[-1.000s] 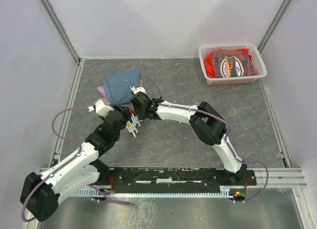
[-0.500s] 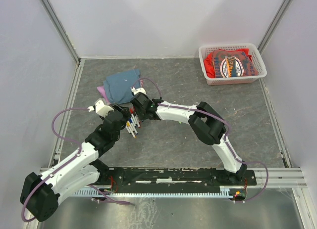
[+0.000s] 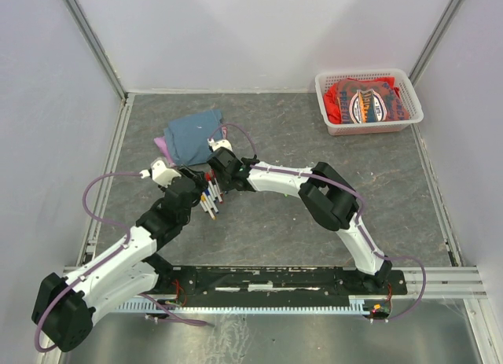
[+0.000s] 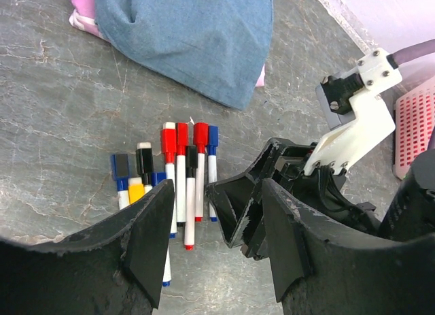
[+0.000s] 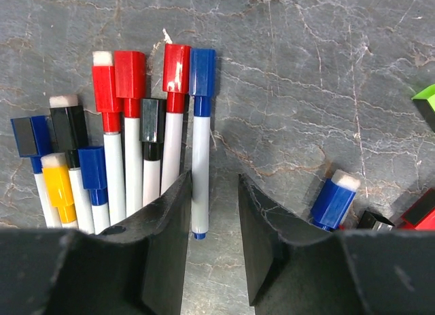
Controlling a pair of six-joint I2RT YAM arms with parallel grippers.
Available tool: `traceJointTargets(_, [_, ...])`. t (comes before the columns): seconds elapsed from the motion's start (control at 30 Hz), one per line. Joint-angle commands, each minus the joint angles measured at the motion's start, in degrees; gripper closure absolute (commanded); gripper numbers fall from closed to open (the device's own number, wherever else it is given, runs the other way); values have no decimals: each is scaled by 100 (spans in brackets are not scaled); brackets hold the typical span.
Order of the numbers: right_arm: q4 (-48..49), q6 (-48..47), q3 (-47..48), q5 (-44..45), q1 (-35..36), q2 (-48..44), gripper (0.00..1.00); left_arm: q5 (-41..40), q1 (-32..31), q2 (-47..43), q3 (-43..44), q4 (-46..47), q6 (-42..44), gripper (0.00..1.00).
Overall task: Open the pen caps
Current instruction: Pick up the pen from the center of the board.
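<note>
Several white-barrelled marker pens point(image 3: 209, 197) lie side by side on the grey table. Their caps show in the right wrist view: red point(image 5: 129, 73), red point(image 5: 177, 64), blue point(image 5: 202, 71), black point(image 5: 152, 121) and yellow point(image 5: 58, 186). My right gripper point(image 5: 212, 220) is open just above the table. The blue-capped pen's barrel point(image 5: 200, 179) lies between its fingers, against the left one. A loose blue cap point(image 5: 334, 199) lies to its right. My left gripper point(image 4: 217, 233) is open and empty, beside the pens point(image 4: 180, 179), facing the right gripper's fingers point(image 4: 234, 203).
A blue cloth pouch point(image 3: 192, 136) on something pink lies just behind the pens. A white basket point(image 3: 326, 104) holding red cloth stands at the back right. Green point(image 5: 427, 101) and red-black pieces point(image 5: 421, 218) lie at the right wrist view's right edge. Walls enclose the table.
My right gripper has not visibly shifted sideways. The left arm and the pens have not visibly moved.
</note>
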Motion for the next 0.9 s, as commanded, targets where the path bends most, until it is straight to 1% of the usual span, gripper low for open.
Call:
traceJointTargets(0.0, [-127, 85, -180, 61, 61, 228, 60, -254, 40, 60, -26, 255, -265, 39])
traceJointTargets(0.3, [-197, 187, -315, 112, 140, 258, 69, -273, 35, 0, -36, 229, -272, 38])
traceJointTargets(0.43, [-197, 262, -440, 116, 161, 238, 76, -274, 38, -11, -53, 140, -343, 37])
traceJointTargets(0.57, [-158, 317, -539, 89, 170, 220, 87, -269, 33, -4, -45, 94, -405, 35])
traceJointTargets(0.7, [-79, 337, -671, 96, 172, 73, 94, -261, 35, 69, -6, 84, -400, 33])
traceJointTargets(0.8, [-75, 303, -753, 168, 167, -74, 98, -213, 40, 169, 12, 104, -399, 32])
traceJointTargets(0.87, [19, 260, -894, 204, 164, -245, 99, -179, 33, 230, 13, 127, -401, 31])
